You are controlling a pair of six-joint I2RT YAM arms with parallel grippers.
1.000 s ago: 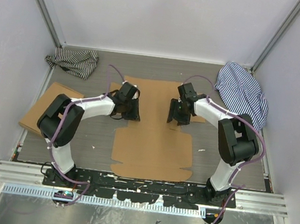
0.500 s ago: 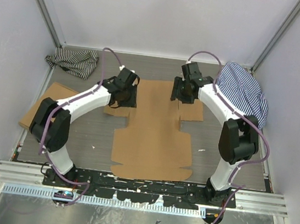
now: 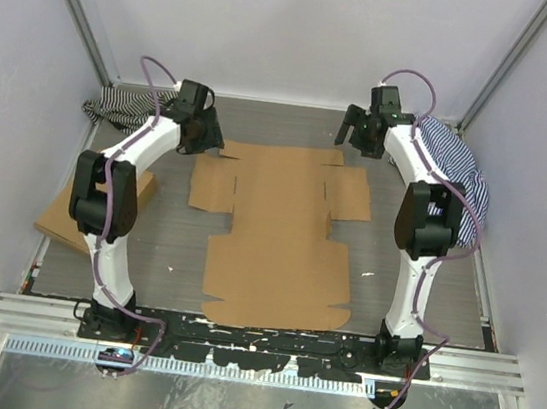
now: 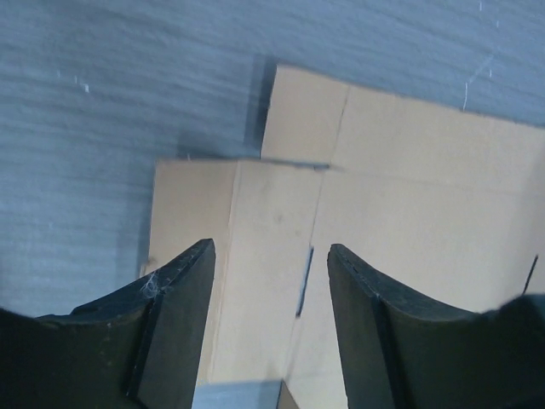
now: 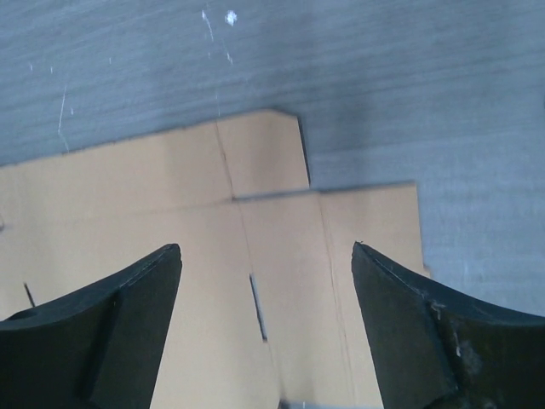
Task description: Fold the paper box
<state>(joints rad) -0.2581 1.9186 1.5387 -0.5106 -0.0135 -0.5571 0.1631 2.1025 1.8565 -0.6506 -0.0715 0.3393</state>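
The paper box (image 3: pixel 279 236) is lying flat and unfolded in the middle of the table (image 3: pixel 166 251). The left gripper (image 3: pixel 205 135) is hovering over the sheet's corner at 11 o'clock, its jaws spread with nothing between them. The right gripper (image 3: pixel 353 136) is hovering over the corner at 1 o'clock, its jaws also spread and holding nothing. A second flat cardboard box (image 3: pixel 54 221) is lying at 9 o'clock.
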